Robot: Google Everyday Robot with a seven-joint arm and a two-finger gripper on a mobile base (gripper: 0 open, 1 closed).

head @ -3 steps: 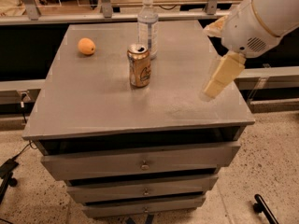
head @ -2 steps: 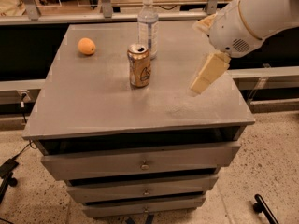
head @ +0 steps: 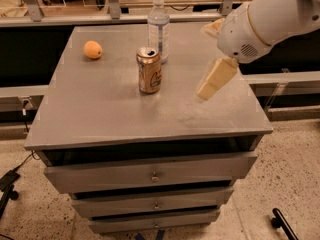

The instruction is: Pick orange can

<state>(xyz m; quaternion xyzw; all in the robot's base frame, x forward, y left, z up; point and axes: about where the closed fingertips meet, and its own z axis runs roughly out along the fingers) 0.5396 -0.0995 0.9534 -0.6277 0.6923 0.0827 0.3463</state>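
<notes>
The orange can (head: 149, 70) stands upright near the middle of the grey cabinet top (head: 100, 114). It is golden-orange with a silver top and pale label marks. My gripper (head: 205, 64) hangs above the right part of the top, to the right of the can and apart from it. It is open and empty. One cream finger (head: 216, 79) points down and left toward the can; the other shows only partly behind the white wrist.
A clear plastic bottle (head: 158, 28) stands just behind the can, close to it. A round orange fruit (head: 92, 49) lies at the back left. The cabinet has several drawers (head: 155, 174) below. A rail and shelf run behind the cabinet.
My gripper and arm have moved left across the cabinet top, closer to the can. The can, bottle and fruit have not moved.
</notes>
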